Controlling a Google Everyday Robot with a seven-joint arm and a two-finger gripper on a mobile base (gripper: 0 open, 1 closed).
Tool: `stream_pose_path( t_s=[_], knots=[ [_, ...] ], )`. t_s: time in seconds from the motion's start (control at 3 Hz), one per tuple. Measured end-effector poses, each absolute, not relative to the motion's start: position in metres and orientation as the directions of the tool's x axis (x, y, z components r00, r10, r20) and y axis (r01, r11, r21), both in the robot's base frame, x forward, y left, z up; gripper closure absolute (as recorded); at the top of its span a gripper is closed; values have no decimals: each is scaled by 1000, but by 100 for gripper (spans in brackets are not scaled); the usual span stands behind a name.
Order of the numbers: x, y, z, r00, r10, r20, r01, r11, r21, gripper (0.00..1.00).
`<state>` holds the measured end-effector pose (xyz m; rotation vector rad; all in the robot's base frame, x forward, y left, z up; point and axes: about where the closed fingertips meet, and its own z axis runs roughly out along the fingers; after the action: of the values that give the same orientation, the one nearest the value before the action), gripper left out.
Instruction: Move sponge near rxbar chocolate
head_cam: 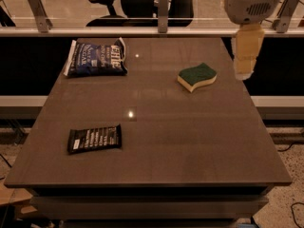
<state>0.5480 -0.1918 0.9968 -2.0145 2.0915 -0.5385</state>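
Gripper: the pale yellow two-finger gripper [244, 70] under its white rounded wrist housing hangs in the air over the table's edge, carrying nothing. We cannot tell whether it is released or clenched.

Sponge: the wavy-edged sponge with a dark green scouring top and pale yellow foam base [197, 76] lies flat just beside the gripper. It is lower than the gripper and on its table-centre side, and the two do not touch.

Table: the grey-brown flat tabletop [190, 137] spreads away from the gripper towards the camera and across.

Rxbar chocolate: the small flat black-wrapped bar with rows of white lettering [94, 138] lies well apart from the gripper, diagonally across the table in the near corner region.

Chip bag: the crinkled dark blue bag [96, 58] lies across the table from the gripper at the far side. It is not our target.

Step in hand: we judge this to be the approach to the sponge, with the grasp not yet made.

How to do it well: we would shift the gripper sideways until it is centred over the sponge. We would then descend straight and close across the narrow width, low on the foam. The foam will give, so we would squeeze firmly. After that we would lift the sponge off the table and carry it diagonally towards the bar.

Risk: a shallow pinch may let the sponge slip or tilt.
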Motion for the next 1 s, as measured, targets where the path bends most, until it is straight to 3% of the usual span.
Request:
stream_pose_path(
  t_s=[0.67, 1.0],
  knots=[
    [596, -191, 974, 47, -993, 111, -930, -84, -358, 0],
    [611, -195, 962, 172, -984, 52, -923, -179, -341, 0]
  ],
)
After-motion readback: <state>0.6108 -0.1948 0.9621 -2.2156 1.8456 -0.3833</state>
